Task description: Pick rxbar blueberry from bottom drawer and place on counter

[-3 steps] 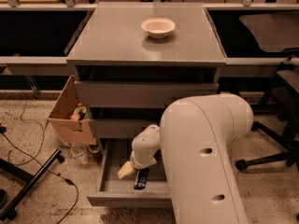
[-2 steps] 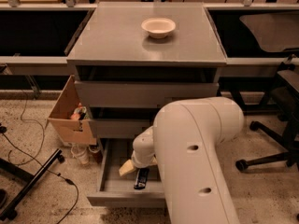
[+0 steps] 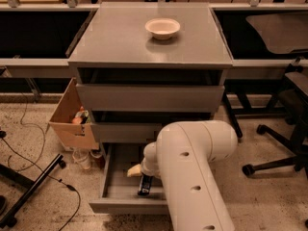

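The bottom drawer is pulled open below the two upper grey drawers. The rxbar blueberry, a dark slim bar, lies on the drawer floor near its middle. My gripper is down inside the drawer, directly over the far end of the bar and close to it or touching it. My big white arm hides the right half of the drawer. The counter is the grey cabinet top.
A white bowl stands at the back middle of the counter. An open cardboard box with items stands left of the cabinet, with cups beside it. A black stand leg and cables lie at left. An office chair stands at right.
My arm's elbow has swung left and down, covering more of the drawer. The gripper stays over the bar, which has not visibly moved.
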Controlling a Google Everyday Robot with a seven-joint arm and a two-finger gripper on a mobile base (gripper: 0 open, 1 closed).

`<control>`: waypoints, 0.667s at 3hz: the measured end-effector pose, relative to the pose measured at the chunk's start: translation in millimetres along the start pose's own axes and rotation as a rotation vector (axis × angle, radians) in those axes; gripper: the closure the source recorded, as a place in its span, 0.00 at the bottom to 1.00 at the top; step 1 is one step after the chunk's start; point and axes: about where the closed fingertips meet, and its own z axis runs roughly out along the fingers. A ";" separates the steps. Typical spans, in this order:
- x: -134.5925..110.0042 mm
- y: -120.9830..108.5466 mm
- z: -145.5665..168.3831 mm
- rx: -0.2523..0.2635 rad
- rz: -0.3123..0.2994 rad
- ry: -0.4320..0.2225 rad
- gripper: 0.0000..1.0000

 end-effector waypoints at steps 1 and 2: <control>-7.6 -0.5 13.3 -0.012 0.044 -0.003 0.00; -6.7 -0.6 13.2 -0.012 0.044 -0.002 0.00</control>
